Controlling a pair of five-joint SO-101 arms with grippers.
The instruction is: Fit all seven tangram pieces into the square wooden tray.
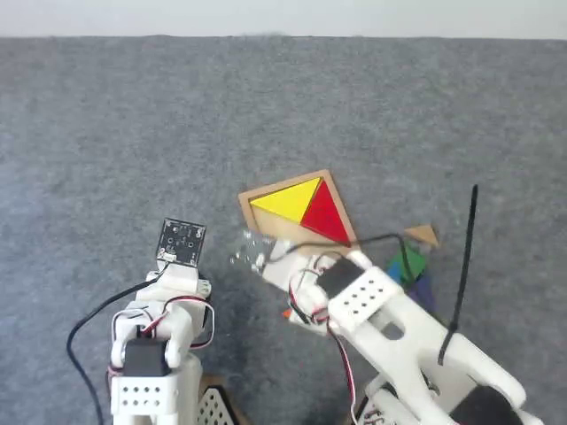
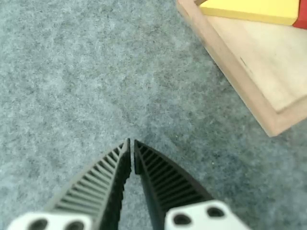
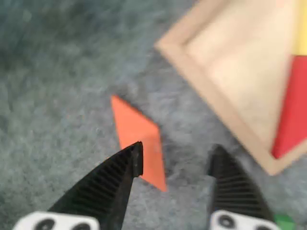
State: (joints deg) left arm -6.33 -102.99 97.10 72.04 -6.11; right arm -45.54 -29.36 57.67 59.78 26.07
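The square wooden tray [image 1: 283, 183] lies mid-table with a yellow triangle [image 1: 288, 202] and a red triangle [image 1: 326, 215] inside it. An orange parallelogram [image 3: 139, 139] rests on the carpet just outside the tray's rim [image 3: 216, 105]. My right gripper [image 3: 177, 155] hovers open over that piece's near end, one fingertip above it and the other on the tray side. The red triangle [image 3: 292, 110] shows at the tray's edge. My left gripper [image 2: 130, 143] is shut and empty above bare carpet, a little off the tray's corner [image 2: 230, 67], near the yellow triangle [image 2: 254, 9].
To the right of the right arm [image 1: 372, 301] lie a tan triangle [image 1: 422, 235], a green piece [image 1: 407, 266] and a blue piece [image 1: 422, 289]. A black cable [image 1: 465, 257] runs over that side. The left arm [image 1: 159, 345] stands at the front left.
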